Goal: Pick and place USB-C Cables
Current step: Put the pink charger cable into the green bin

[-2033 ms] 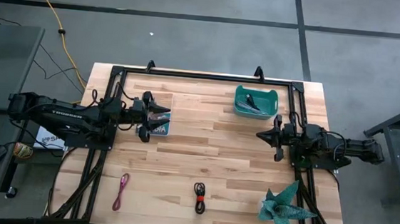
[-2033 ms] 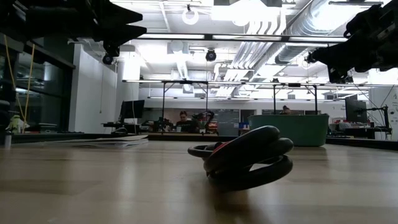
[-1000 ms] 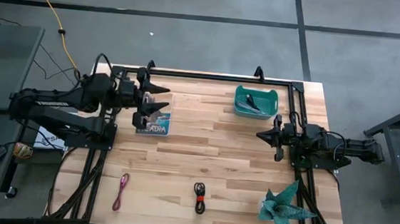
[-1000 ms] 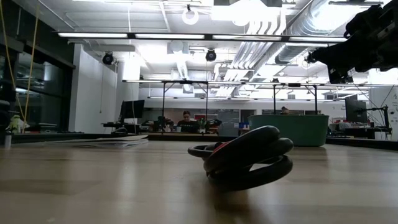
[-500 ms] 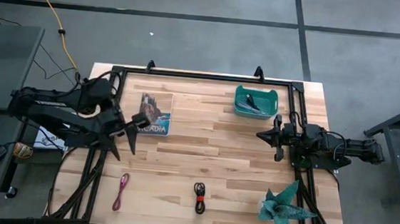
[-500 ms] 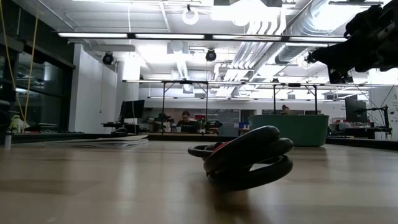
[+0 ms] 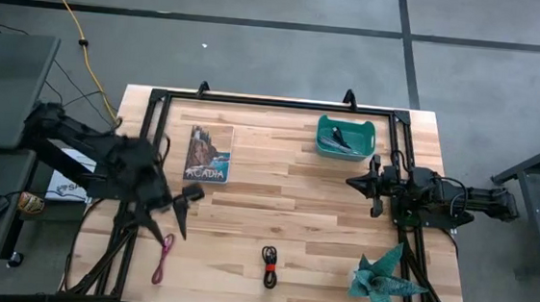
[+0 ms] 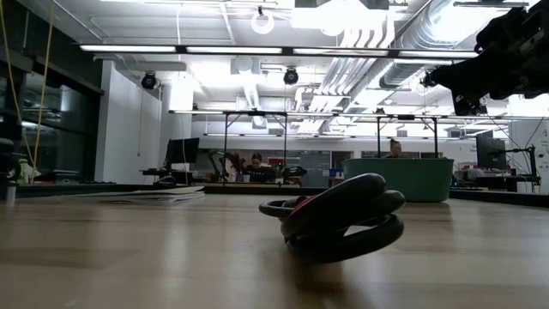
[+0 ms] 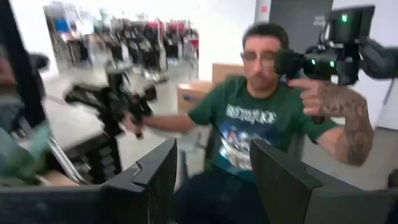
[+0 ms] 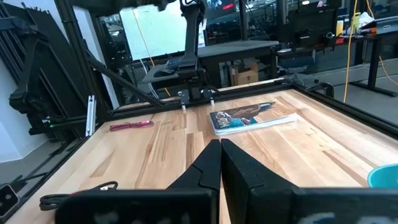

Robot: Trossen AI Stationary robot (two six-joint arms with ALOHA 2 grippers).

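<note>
The magenta-pink cable [image 7: 163, 256] lies flat near the table's near-left corner; it also shows in the right wrist view [image 10: 130, 125]. The red-and-black cable [image 7: 269, 265] lies coiled near the middle of the near edge and fills the low view [image 8: 339, 219]. A black cable [image 7: 340, 134] and a pale one [image 7: 346, 148] lie in the teal bin [image 7: 369, 130]. My left gripper [image 7: 185, 206] hangs open above the table, just beyond the magenta cable. My right gripper [image 7: 352, 183] waits shut at the right side, its fingers [image 10: 219, 158] together.
A book [image 7: 209, 153] lies flat at the far left. A teal paper plant [image 7: 385, 281] stands at the near-right corner. A black frame [image 7: 274, 101] runs along the table's edges. A person [image 9: 249, 130] holding control handles faces the left wrist camera.
My left arm has swung from above the book at the far left toward the near edge, ending just beyond the magenta cable, and its gripper has turned on the way. The right arm and the cables have stayed put.
</note>
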